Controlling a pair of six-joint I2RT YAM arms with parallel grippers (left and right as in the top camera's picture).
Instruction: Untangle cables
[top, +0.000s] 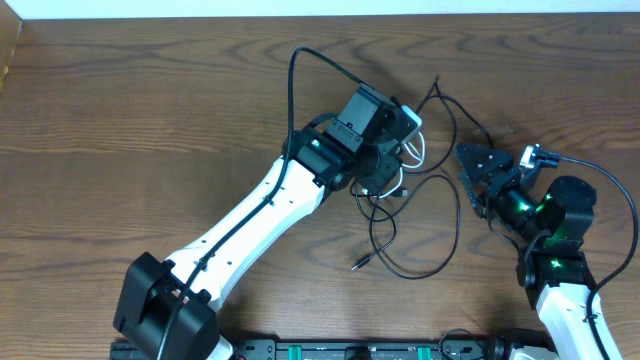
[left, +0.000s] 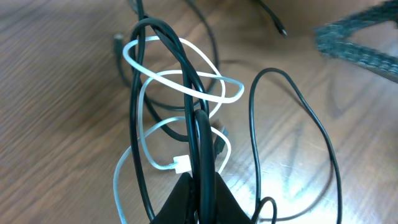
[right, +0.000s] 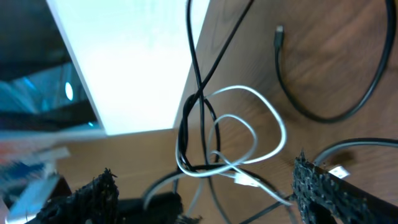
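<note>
Looking from overhead, the left gripper is clamped on the cables, right of centre on the table. The right gripper gapes just beside them. In the left wrist view, black cords rise from its pinch with the white cable looped around them. In the right wrist view, spread fingers flank the knot. Closing here could catch several strands together and tighten it.

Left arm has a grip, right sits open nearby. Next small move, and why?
I'd ease the open right gripper forward and pinch the white cable loop. The left gripper is shut on the black cable, with the white one wound around it, so drawing that loop off may start freeing both.
</note>
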